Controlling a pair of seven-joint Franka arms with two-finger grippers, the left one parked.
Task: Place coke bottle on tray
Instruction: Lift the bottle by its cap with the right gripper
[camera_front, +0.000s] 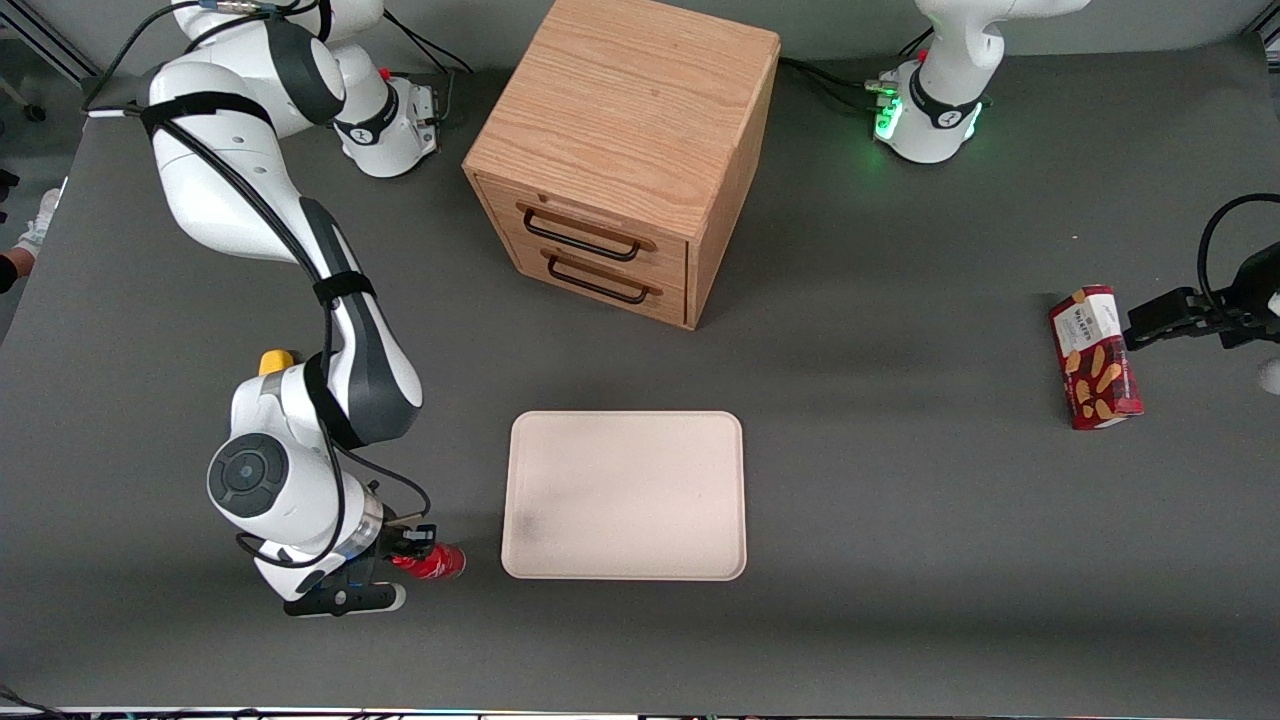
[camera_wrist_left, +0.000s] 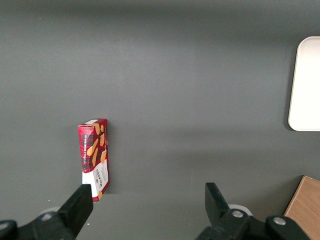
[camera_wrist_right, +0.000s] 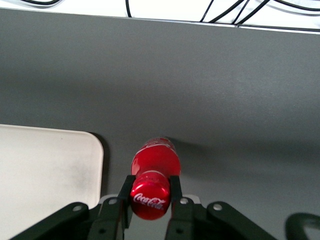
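Note:
The coke bottle (camera_front: 432, 562) with its red cap and red label is held by my right gripper (camera_front: 408, 552) beside the tray (camera_front: 625, 495), near the front camera, toward the working arm's end of the table. In the right wrist view the gripper (camera_wrist_right: 150, 192) is shut on the coke bottle (camera_wrist_right: 154, 172) at its cap and neck, with the fingers (camera_wrist_right: 125, 195) pressed against both sides. The pale cream-pink tray (camera_wrist_right: 45, 170) lies close beside the bottle, with nothing on it. It also shows in the left wrist view (camera_wrist_left: 306, 85).
A wooden two-drawer cabinet (camera_front: 625, 150) stands farther from the front camera than the tray. A red biscuit box (camera_front: 1095, 358) lies toward the parked arm's end of the table. A yellow lump (camera_front: 276, 360) shows beside the working arm.

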